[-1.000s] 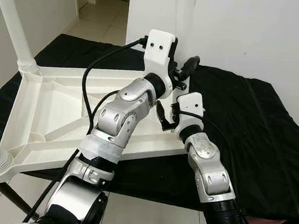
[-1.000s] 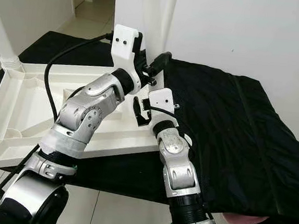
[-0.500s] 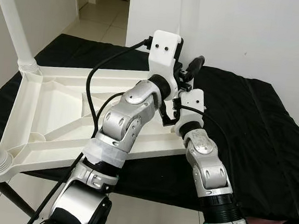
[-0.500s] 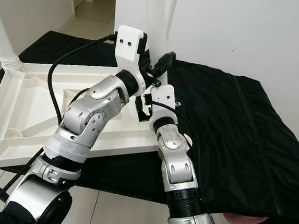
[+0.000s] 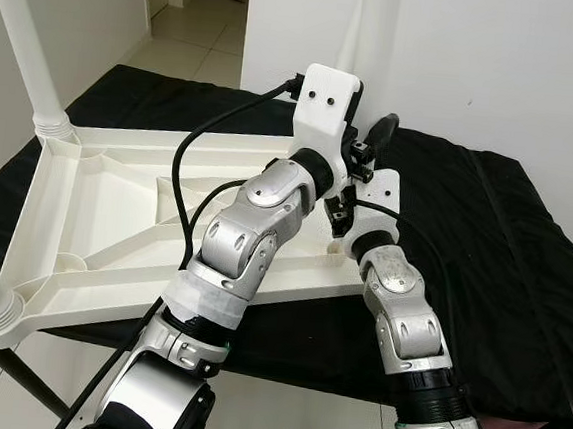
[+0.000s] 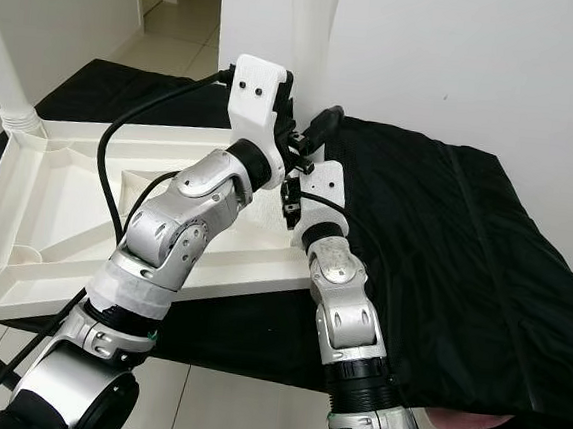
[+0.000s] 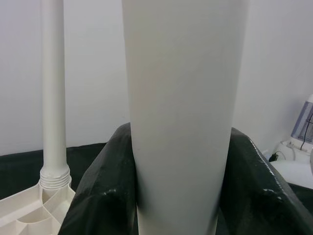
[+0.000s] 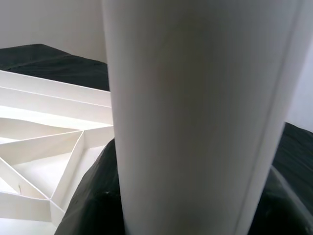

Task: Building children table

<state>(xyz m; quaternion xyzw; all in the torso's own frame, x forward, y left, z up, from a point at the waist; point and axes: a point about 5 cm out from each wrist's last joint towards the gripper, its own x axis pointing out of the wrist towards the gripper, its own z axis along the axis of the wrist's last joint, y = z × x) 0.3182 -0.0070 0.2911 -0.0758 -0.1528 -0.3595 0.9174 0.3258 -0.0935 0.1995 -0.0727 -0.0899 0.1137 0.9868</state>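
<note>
Both pincers, left (image 7: 178, 196) and right (image 8: 190, 196), clamped around upright white table leg (image 7: 183, 98) at corner of upturned white tabletop (image 5: 96, 208) on black-draped surface (image 5: 484, 252).

White table leg (image 7: 183, 117) cut off top and bottom; its socket behind both arms.
</note>
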